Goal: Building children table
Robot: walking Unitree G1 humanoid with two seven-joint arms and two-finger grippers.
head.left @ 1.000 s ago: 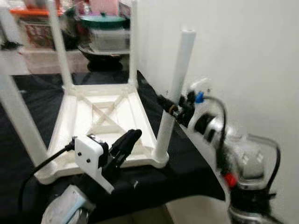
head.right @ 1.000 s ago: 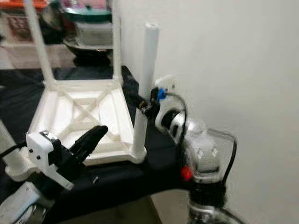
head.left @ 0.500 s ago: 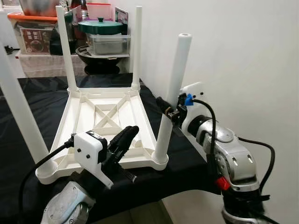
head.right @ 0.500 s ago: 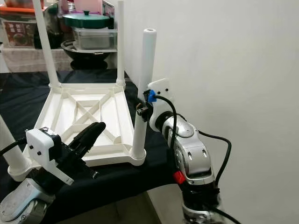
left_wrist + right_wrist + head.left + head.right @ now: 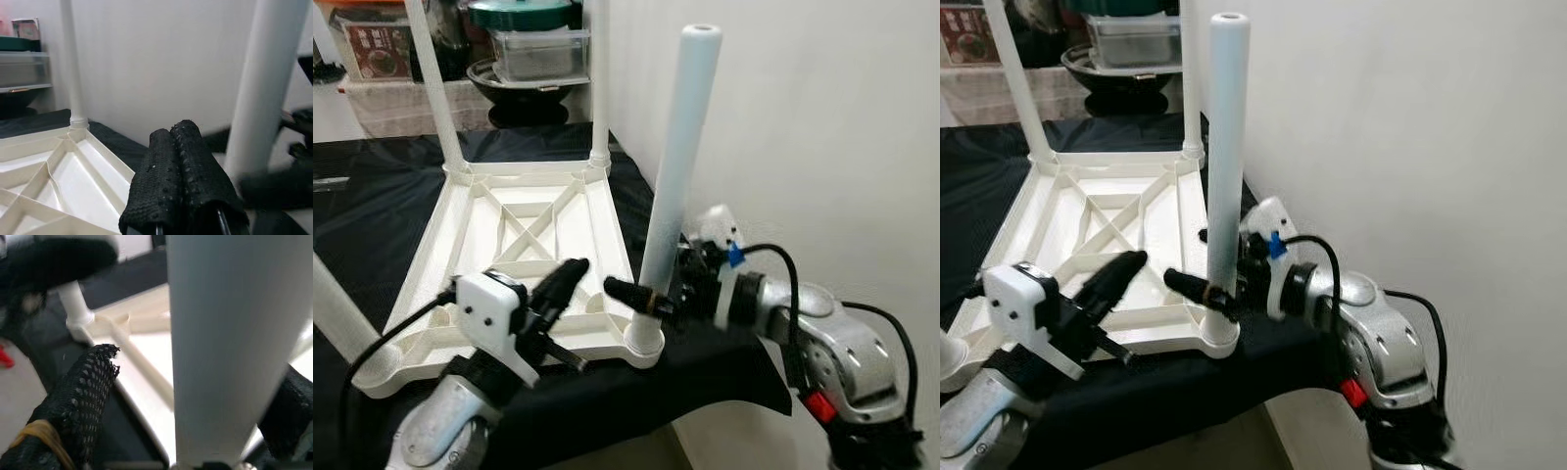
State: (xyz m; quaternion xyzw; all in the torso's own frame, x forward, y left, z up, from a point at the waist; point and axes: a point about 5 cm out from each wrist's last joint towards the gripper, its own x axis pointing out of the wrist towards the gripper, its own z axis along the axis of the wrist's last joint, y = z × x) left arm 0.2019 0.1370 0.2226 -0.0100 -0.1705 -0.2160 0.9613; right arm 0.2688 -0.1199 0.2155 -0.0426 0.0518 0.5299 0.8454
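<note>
Right claw (image 5: 1197, 290) released, fingers straddling tall white plastic leg (image 5: 674, 166) low down, at 3 o'clock of upturned white table (image 5: 524, 245) | left claw (image 5: 570, 279) clenched, empty | risk: sideways push unseats leg.

Home kitchen corner — lidded pot (image 5: 521, 14), plastic container (image 5: 540, 54), wok (image 5: 530, 90)
</note>
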